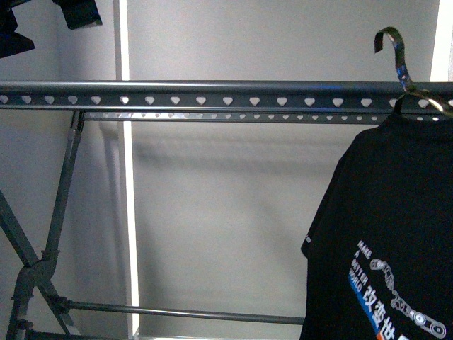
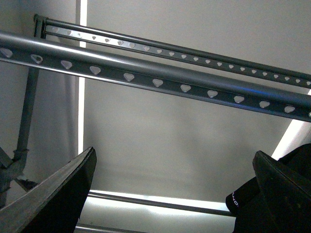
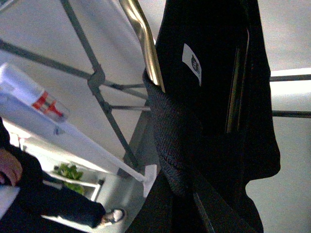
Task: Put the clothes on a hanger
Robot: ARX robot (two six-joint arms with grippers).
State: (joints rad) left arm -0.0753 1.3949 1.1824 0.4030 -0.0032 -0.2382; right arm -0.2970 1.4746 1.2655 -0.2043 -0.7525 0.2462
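Observation:
The clothes (image 1: 396, 234), a black T-shirt with white print, hang at the right of the front view on a brass-coloured wire hanger. Its hook (image 1: 393, 53) stands above the top rail (image 1: 212, 92) of the dark-grey hanger rack, not resting on it. In the right wrist view my right gripper (image 3: 189, 194) is shut on the clothes (image 3: 214, 97) at the ribbed collar, beside the brass wire (image 3: 146, 43). My left gripper (image 2: 175, 194) is open above the rail (image 2: 160, 77). It holds nothing, and a sleeve of the clothes (image 2: 243, 196) shows by its one finger (image 2: 286, 194).
The rack's crossed legs (image 1: 42, 262) and lower bar (image 1: 184, 312) stand at the left. Two dark shapes (image 1: 78, 13) hang in the upper left corner. In the right wrist view a person's leg and shoe (image 3: 114, 216) and a white shelf (image 3: 73, 141) with a plant (image 3: 68, 172) are nearby.

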